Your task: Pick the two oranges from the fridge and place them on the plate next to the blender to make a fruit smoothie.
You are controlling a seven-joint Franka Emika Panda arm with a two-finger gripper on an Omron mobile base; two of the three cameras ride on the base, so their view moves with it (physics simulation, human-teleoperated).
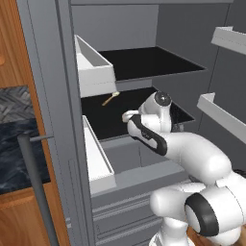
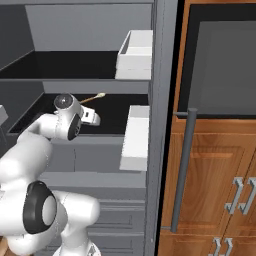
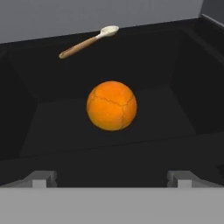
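The fridge (image 1: 48,72) stands open, and my arm reaches into its middle black shelf (image 1: 110,122). One round bright orange (image 3: 111,105) lies on that shelf, straight ahead of my gripper (image 3: 111,179) and a short way beyond it. The gripper is open, its two fingertips (image 3: 40,179) spread wide with nothing between them. The second orange, the plate and the blender are out of view.
A thin wooden spoon (image 3: 87,42) lies at the back of the shelf behind the orange. White door bins (image 1: 93,67) hang beside the opening on both sides. A long dark bar handle (image 2: 182,170) and a black-fronted microwave (image 2: 225,65) set in wood are to the right.
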